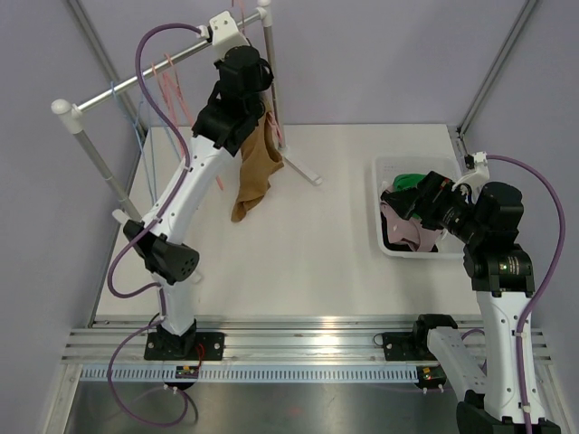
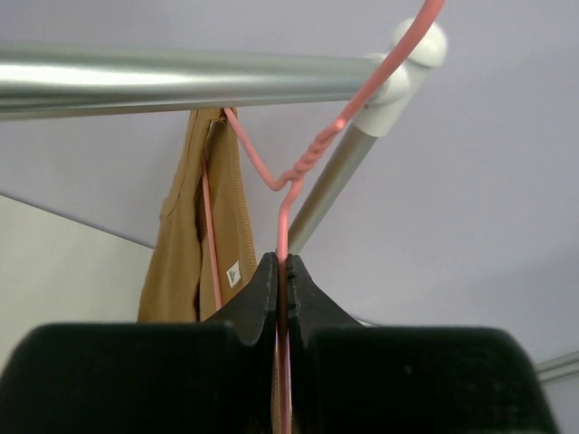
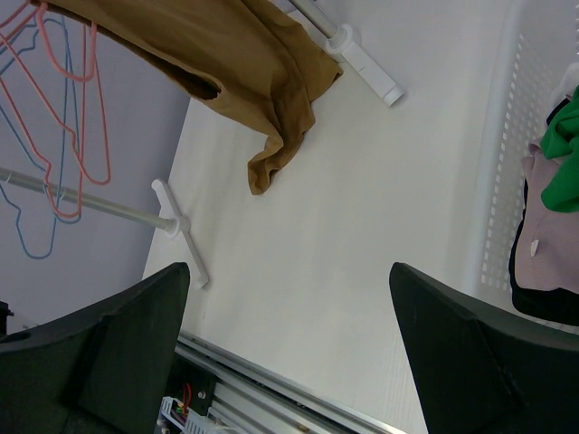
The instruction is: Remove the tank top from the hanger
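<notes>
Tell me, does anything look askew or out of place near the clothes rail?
The brown tank top hangs bunched into a narrow strip from the pink hanger, and its lower end seems to lie crumpled on the table. The left gripper is shut on the hanger's wire.

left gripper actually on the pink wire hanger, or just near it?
Touching. The left wrist view shows the left gripper with its black jaws shut on the pink wire hanger, the wire pinched between them just below its twisted neck.

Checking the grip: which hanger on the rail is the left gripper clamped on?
The pink hanger carrying the tan tank top, at the rail's right end; the other hangers further left hang empty.
</notes>
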### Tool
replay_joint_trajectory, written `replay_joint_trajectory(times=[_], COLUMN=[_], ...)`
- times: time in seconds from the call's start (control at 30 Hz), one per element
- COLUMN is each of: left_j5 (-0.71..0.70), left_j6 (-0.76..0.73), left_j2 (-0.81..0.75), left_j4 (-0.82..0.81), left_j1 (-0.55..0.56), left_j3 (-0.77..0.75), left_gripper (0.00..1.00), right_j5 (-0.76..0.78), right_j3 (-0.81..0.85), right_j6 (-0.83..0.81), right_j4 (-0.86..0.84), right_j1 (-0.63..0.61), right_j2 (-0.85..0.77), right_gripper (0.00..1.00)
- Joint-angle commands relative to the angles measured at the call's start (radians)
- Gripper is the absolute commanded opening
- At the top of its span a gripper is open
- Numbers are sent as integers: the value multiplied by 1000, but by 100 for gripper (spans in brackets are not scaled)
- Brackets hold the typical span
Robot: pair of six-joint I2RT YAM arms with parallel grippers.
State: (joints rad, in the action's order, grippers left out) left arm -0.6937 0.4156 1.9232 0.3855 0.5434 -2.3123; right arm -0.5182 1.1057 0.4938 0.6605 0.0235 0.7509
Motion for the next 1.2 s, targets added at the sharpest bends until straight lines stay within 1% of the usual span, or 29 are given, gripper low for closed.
replay_joint_trajectory(times=[0.0,0.1,0.2,0.23,0.27,0.33,0.37,0.43,0.47,0.53,0.63,0.7,0.73,0.77,0.8,0.83,0.87,0.9,0.93,0.97,1.03,1.07,1.1,1.13,1.17], left_j5=[-43,-36,-32,-26,-14,16,51,83,121,141,216,310,347,414,443,474,540,569,603,687,766,836,873,905,968], left_j6=[-1,34,86,100,110,159,173,207,212,215,203,199,203,203,207,207,204,206,209,210,229,230,245,261,275], left_j2=[-95,-150,-231,-260,-306,-354,-400,-447,-475,-539,-625,-674,-723,-754,-783,-838,-860,-881,-909,-946,-984,-1013,-1026,-1038,-1047], left_j4=[-120,-117,-119,-129,-143,-136,-138,-163,-181,-195,-201,-204,-201,-200,-204,-206,-200,-185,-186,-186,-183,-188,-209,-229,-249], left_j1=[38,58,75,78,81,82,82,84,87,96,118,135,136,147,154,161,176,182,188,194,213,220,225,234,237], left_j3=[5,65,171,245,281,341,403,468,540,583,660,735,763,796,857,888,910,930,983,1005,1079,1105,1129,1187,1212], left_gripper=[0,0,0,0,0,0,0,0,0,0,0,0,0,0,0,0,0,0,0,0,0,0,0,0,0], right_j5=[-28,-29,-37,-37,-37,-36,-36,-34,-37,-58,-109,-173,-196,-216,-238,-247,-255,-256,-253,-244,-195,-178,-143,-126,-114], right_j3=[25,39,52,55,62,74,77,82,82,80,74,68,65,62,60,59,54,52,49,46,34,29,16,7,-7], right_j6=[-12,-23,-34,-35,-38,-43,-47,-50,-52,-52,-49,-35,-28,-18,-12,-9,-1,2,6,12,15,25,29,43,45], right_j4=[-21,-15,-6,-1,1,8,11,10,8,1,-39,-68,-103,-117,-128,-153,-166,-179,-199,-215,-263,-283,-303,-347,-379], right_j1=[0,0,0,0,-2,0,0,0,0,-4,-7,-11,-19,-19,-46,-69,-86,-103,-121,-178,-246,-304,-336,-362,-387], right_j2=[-8,-1,7,7,8,14,15,24,27,42,53,68,74,82,97,103,110,122,128,130,137,140,148,153,154], right_gripper=[100,100,99,99,100,100,100,100,99,100,99,99,100,100,100,100,99,100,99,99,99,98,97,96,95])
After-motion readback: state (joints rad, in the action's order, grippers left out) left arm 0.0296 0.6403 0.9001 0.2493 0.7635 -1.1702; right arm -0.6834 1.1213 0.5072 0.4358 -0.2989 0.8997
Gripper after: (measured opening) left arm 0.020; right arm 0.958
